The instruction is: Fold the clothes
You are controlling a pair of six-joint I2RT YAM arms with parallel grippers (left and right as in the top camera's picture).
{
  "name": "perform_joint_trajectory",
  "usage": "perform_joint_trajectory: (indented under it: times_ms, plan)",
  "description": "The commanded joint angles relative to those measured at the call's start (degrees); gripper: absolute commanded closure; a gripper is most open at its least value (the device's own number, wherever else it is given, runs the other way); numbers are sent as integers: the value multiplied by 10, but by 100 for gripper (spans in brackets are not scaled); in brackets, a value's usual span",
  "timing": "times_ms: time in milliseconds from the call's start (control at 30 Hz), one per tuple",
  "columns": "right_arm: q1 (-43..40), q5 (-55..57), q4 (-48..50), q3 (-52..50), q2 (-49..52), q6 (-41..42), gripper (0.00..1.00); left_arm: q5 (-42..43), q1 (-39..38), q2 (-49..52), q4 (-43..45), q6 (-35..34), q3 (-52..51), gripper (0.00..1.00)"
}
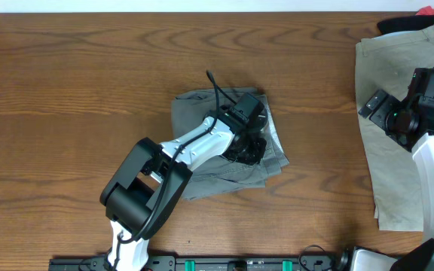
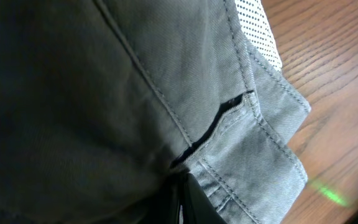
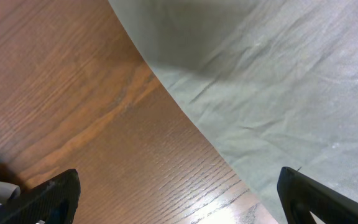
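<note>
Where they show, grey-green shorts (image 1: pixel 191 113) look rumpled, perhaps folded.

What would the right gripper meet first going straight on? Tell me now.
Probably the bare table just beside the tan shorts, at their edge; the open right gripper points down there, though depth is unclear.

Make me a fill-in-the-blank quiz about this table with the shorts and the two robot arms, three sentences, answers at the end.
1. The left claw is ___ on the grey-green shorts.
2. The right claw hangs with its jaws ___ over the edge of the tan shorts.
3. The black and red garments lie at the far ___ corner of the table.
Missing words: shut; open; right.
</note>
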Motion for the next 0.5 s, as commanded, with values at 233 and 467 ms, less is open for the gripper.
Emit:
perform_joint_trajectory:
  times_ms: [233, 467]
  plan:
    - [-4, 8, -1, 6, -7, -4, 1, -23, 18, -46, -10, -5, 15, 94]
    - [-4, 8, -1, 6, -7, -4, 1, -152, 42, -94, 87, -5, 15, 94]
